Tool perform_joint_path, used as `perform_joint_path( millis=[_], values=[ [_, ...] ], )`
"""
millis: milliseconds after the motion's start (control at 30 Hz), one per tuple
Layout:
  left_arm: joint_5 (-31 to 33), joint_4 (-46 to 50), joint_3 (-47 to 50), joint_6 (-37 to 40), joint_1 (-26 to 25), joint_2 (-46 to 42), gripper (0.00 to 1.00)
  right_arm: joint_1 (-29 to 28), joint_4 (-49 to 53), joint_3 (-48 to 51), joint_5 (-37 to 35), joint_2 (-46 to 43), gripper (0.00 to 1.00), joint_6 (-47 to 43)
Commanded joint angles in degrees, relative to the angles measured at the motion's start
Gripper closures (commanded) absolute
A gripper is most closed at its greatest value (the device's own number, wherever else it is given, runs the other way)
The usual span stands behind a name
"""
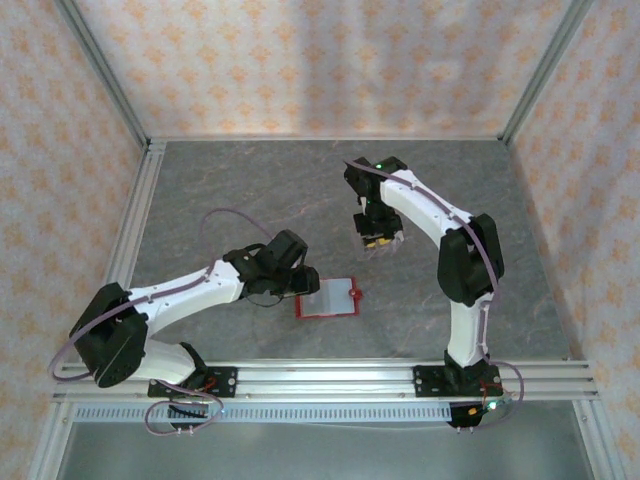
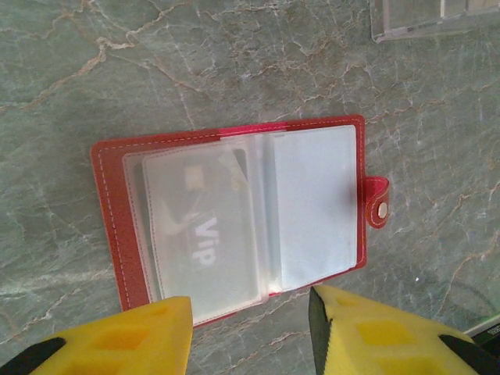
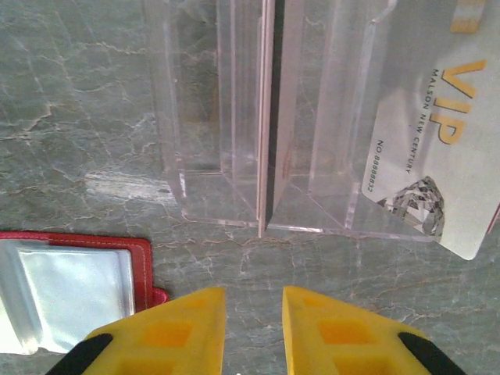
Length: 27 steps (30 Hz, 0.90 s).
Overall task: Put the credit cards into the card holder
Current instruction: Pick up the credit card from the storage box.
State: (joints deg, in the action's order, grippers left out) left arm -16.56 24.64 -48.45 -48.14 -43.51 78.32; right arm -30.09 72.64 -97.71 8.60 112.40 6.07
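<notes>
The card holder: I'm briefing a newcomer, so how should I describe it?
On the grey marbled table, look near the front edge, about midway across. The card holder lies there opened flat: a red wallet with cloudy plastic sleeves and a round snap tab on one side, unlike the clear, colourless rack farther back.

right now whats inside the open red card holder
The card holder lies open. Its left sleeve holds a pale card marked Vip, blurred by frosted plastic. The right sleeve looks blank; whether a card sits in it, or in sleeves underneath, is hidden.
</notes>
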Motion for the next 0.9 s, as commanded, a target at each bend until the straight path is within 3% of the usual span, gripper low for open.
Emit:
perform_joint_path(
  millis=[0,867],
  values=[
    [2.36,0.23,1.06,-0.90,-0.13,-1.73,0.56,-0.54,1.71,0.68,-2.79,1.15,0.75,-0.71],
    [3.38,1.20,1.47,-0.57,1.12,-2.58,0.56,-1.05,1.19,0.86,-3.72,4.41,0.84,-0.99]
  ],
)
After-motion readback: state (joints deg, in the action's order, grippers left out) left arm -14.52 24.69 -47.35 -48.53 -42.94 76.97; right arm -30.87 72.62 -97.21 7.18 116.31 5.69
